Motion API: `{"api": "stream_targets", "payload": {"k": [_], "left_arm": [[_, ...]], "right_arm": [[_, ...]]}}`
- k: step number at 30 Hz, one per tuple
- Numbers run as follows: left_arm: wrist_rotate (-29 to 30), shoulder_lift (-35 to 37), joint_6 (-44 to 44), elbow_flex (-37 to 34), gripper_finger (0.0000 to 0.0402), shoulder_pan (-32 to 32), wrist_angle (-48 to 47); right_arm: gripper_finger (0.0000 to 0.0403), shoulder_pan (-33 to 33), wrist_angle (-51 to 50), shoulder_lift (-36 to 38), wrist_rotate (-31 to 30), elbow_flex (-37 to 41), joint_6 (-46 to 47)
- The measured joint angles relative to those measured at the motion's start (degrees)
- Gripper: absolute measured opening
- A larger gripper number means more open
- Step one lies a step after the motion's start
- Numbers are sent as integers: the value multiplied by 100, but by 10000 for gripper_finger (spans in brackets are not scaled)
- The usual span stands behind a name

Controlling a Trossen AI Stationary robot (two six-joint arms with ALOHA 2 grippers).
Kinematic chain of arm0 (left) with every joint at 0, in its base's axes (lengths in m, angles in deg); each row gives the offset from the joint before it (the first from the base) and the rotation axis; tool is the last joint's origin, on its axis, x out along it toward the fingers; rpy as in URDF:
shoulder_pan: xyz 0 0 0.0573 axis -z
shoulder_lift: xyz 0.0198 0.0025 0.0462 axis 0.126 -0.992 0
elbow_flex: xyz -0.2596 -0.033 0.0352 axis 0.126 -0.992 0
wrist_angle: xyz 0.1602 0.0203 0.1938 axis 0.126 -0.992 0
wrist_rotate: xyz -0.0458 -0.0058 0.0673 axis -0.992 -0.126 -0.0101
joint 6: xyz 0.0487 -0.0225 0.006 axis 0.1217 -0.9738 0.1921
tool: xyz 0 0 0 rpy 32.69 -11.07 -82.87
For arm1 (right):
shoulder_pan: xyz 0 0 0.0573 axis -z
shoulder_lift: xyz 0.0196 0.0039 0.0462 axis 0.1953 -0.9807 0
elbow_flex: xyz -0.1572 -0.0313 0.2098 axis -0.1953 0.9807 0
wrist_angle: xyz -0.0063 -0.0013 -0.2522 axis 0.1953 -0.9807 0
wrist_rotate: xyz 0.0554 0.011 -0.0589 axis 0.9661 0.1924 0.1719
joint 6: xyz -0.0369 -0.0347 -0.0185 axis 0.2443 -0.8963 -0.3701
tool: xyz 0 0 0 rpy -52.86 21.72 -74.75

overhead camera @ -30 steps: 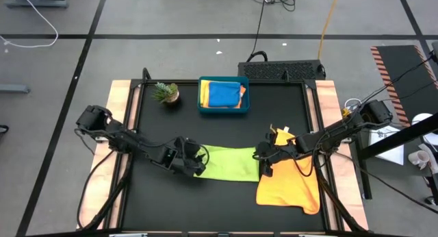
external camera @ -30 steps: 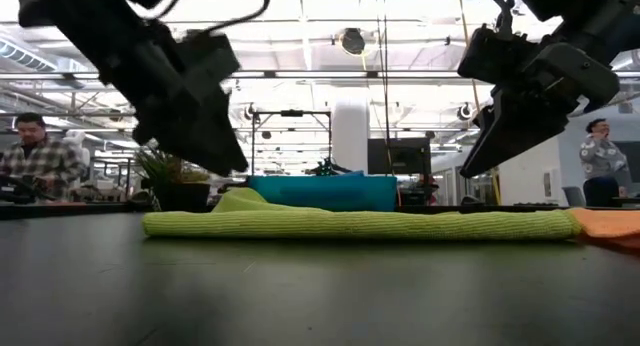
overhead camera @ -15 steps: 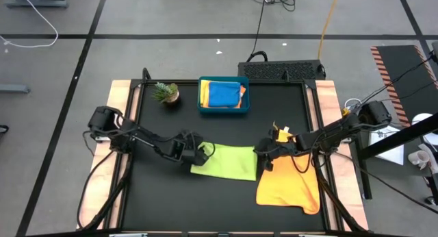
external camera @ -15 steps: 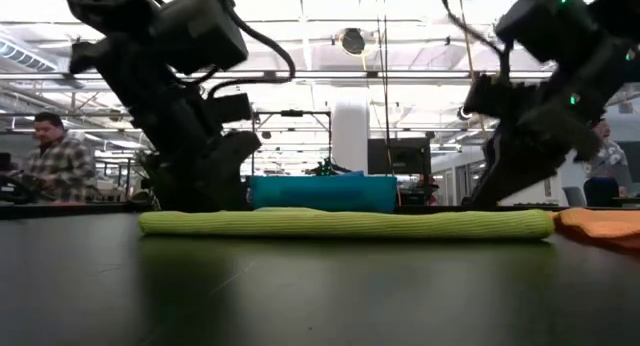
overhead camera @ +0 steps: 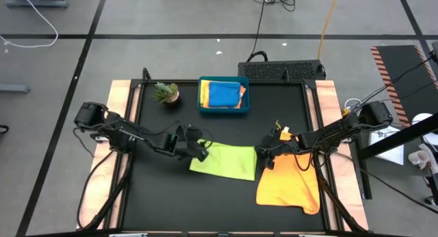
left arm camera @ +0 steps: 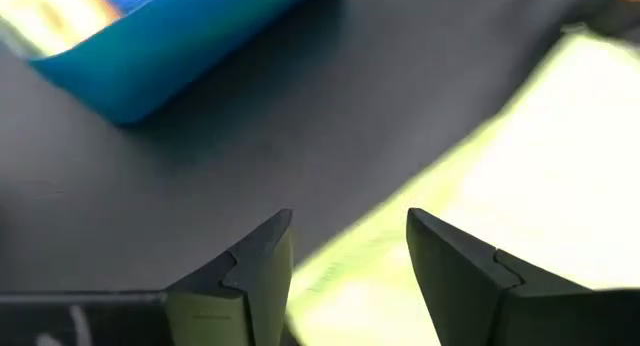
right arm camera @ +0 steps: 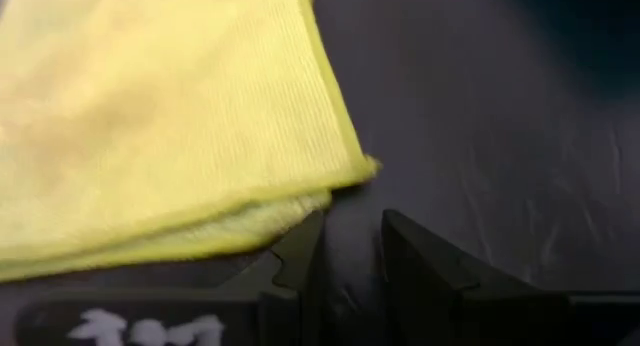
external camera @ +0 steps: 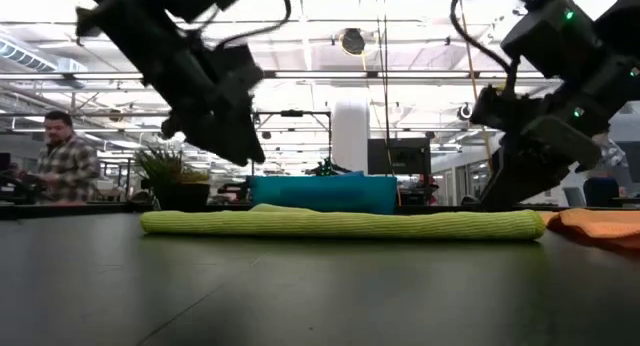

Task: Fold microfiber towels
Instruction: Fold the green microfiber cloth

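The lime green towel (overhead camera: 224, 161) lies folded flat on the black table, a low band in the low view (external camera: 340, 223). My left gripper (overhead camera: 198, 146) hangs open and empty above its far left corner (left arm camera: 350, 236), clear of it in the low view (external camera: 245, 151). My right gripper (overhead camera: 263, 157) is low at the towel's right end (external camera: 495, 196), its fingers a little apart (right arm camera: 352, 236) with nothing between them. An orange towel (overhead camera: 291, 185) lies spread at the right, with a yellow cloth (overhead camera: 280, 135) beyond it. My right gripper stands level beside the lime green towel's far right corner (right arm camera: 365, 169). The towel's folded edge (right arm camera: 300, 208) runs close to one finger (right arm camera: 300, 256), and I cannot tell whether they touch.
A teal tray (overhead camera: 202, 107) at the far middle holds blue, yellow and orange towels. A small potted plant (overhead camera: 165, 93) stands to its left. People show in the room beyond the table (external camera: 62, 166).
Both grippers came down to the table at the lime green towel's two ends. My left gripper has then risen clear, while my right stays low. The towel's right end has shifted a little toward the table's left.
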Motion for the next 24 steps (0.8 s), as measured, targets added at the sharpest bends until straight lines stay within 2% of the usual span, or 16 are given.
{"api": "stream_targets", "payload": {"k": [4,12,19,24], "left_arm": [[-18,-2,-31,0,198,436,211],[-27,-458,-750,9,198,1178,430],[-120,-882,-1031,3,198,1325,467],[-540,-1004,-1155,13,198,1231,-207]], "right_arm": [[95,-2,272,75,6,0,-193],[95,2,1190,-6,173,-2,-618],[95,141,1437,-461,300,-5,-694],[95,199,1198,-765,297,-5,-582]]}}
